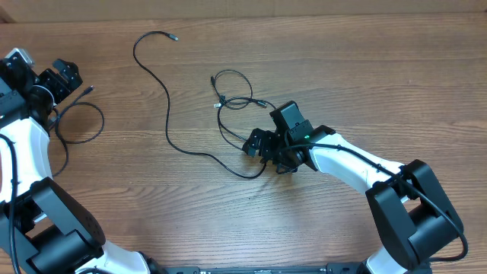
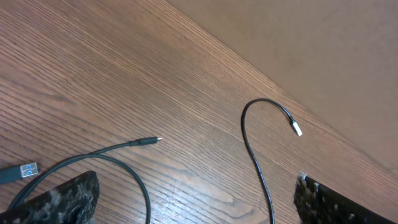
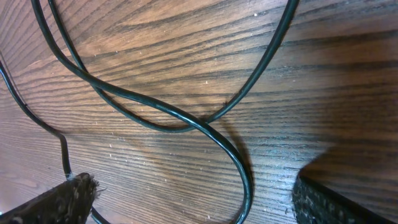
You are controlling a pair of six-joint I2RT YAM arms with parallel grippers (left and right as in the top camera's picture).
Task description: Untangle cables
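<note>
Cables, thin and black: where do they lie against the claws?

All on the wooden table, in three lots. Nearest the right claw are two crossed strands, flat on the wood right between its fingers.

Is it pinching them?

No. Its jaws stand wide apart, low over the wood, with one finger on each side of the crossing and neither strand gripped. Whether the fingers touch the table I cannot tell.

And further out from that claw?

Just beyond it sits a knot of small loops with two plug tips. A long strand starts beside the claw, winds away toward the left claw's side and ends in a plug well apart from both claws.

What about the left claw?

It is also spread wide and grips nothing. A looped cord lies just beside it, on the side facing the right claw, with its small plug tip out in front of the fingers. The loop passes close by one finger, and a flat grey plug lies next to that same finger.

Anything ahead of it?

Another cord with a silver plug arches in front of the claw, its lower run passing near the other finger.
</note>
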